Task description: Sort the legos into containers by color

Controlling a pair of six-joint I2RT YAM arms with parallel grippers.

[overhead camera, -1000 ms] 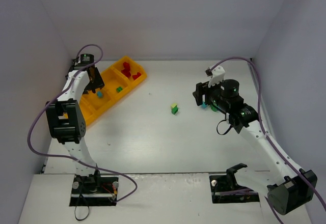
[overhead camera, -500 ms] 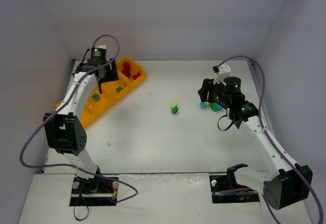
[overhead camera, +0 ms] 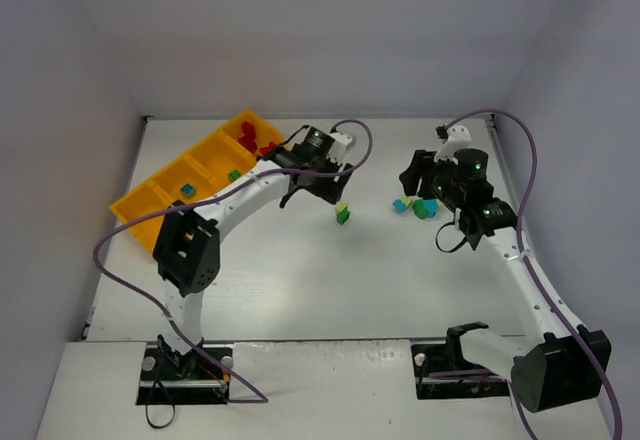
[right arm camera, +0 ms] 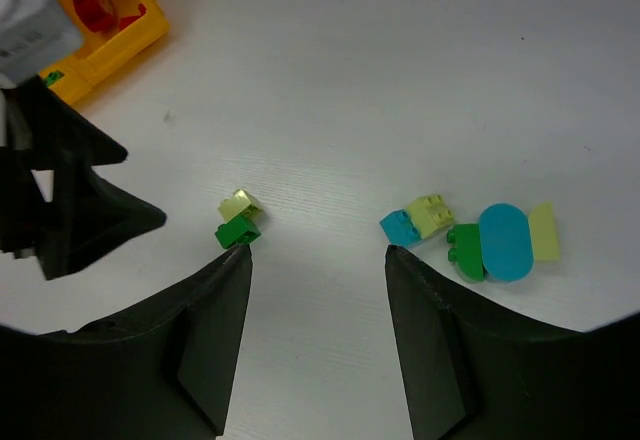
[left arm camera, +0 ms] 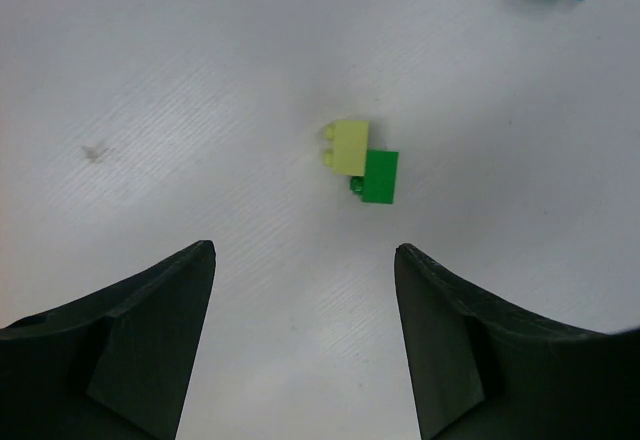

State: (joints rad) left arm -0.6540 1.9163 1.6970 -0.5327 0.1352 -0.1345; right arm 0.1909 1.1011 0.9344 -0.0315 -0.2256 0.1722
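Note:
The yellow-orange tray [overhead camera: 140, 205] lies at the back left. It holds red legos [overhead camera: 255, 143] in the far compartment, a green brick [overhead camera: 233, 174] in the one beside it and a blue brick [overhead camera: 185, 189] in the third. A yellow-green brick [left arm camera: 348, 145] and a green brick [left arm camera: 380, 176] touch each other mid-table [overhead camera: 342, 211]. My left gripper [overhead camera: 318, 192] hovers just left of them, open and empty [left arm camera: 305, 250]. My right gripper [overhead camera: 418, 175] is open and empty [right arm camera: 318, 252] above a cluster [overhead camera: 417, 205] of blue [right arm camera: 400, 227], yellow-green [right arm camera: 431, 213], green [right arm camera: 466, 250] and rounded blue [right arm camera: 504, 242] pieces.
White walls close the table in at the back and both sides. The left arm stretches from its base across the table's left half to the centre. In the right wrist view the left gripper [right arm camera: 70, 200] shows at the left, under the tray corner [right arm camera: 120, 45].
My left gripper has left the tray and swung right to the centre, beside the yellow-green and green pair. My right gripper has shifted a little right and back, over the cluster.

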